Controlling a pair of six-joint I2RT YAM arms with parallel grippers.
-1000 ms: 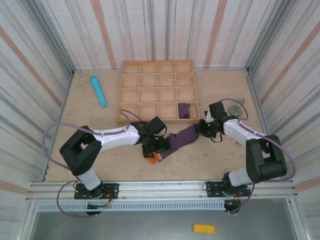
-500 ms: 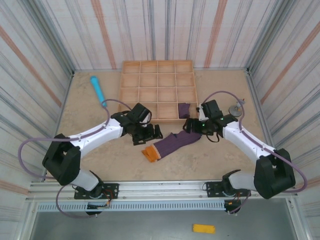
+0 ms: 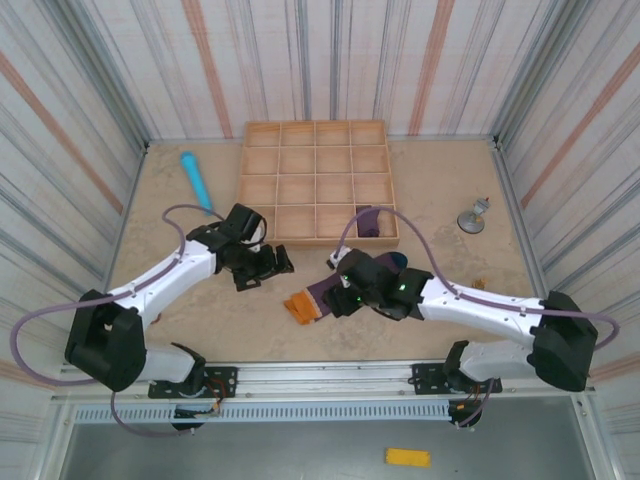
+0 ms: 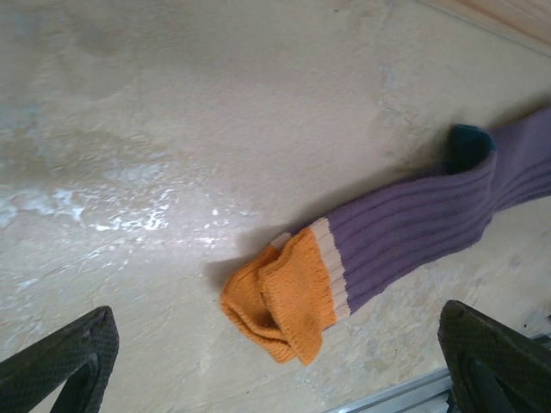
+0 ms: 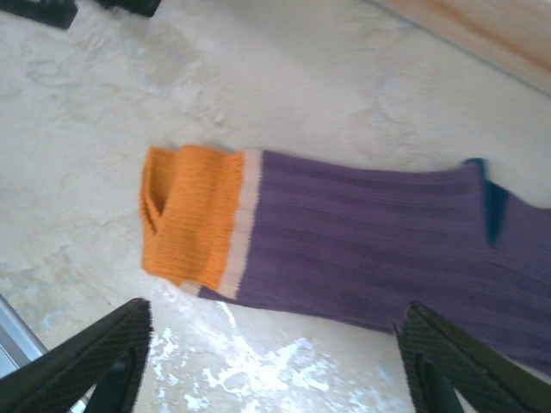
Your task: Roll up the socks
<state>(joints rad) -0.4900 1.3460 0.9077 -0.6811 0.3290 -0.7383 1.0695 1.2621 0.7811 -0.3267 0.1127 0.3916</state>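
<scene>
- Top external view: one sock [image 3: 303,304] lies stretched flat on the table [image 3: 440,180], just in front of the tray [image 3: 316,127], with its orange cuff toward my left arm.
- The other sock [image 3: 367,224] sits bundled in the tray's near right corner compartment.
- Left wrist view: my left gripper [image 4: 275,357] hangs over the table, fingers spread wide and empty, with the cuff below and between them.
- Right wrist view: my right gripper [image 5: 280,361] hovers over the flat sock's purple leg, fingers wide apart, gripping nothing.
</scene>
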